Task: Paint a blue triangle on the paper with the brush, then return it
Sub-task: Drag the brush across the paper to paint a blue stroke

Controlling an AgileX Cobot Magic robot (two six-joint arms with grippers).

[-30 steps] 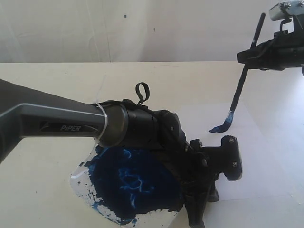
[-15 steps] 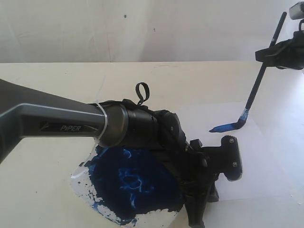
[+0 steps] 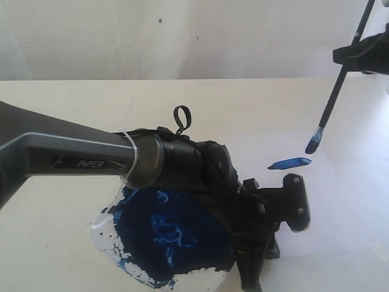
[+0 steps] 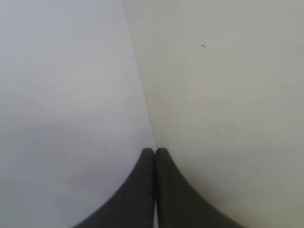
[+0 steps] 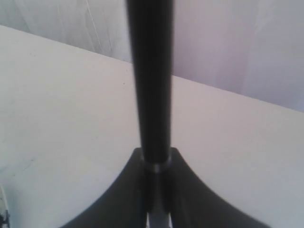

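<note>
Hovering — one brush [image 3: 331,100], one stroke [image 3: 290,163]

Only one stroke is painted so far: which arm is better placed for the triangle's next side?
Right. The right tool is shut on the brush, tip hanging above the paper near the blue stroke. The left tool is shut, empty, at the paper's edge.
</note>
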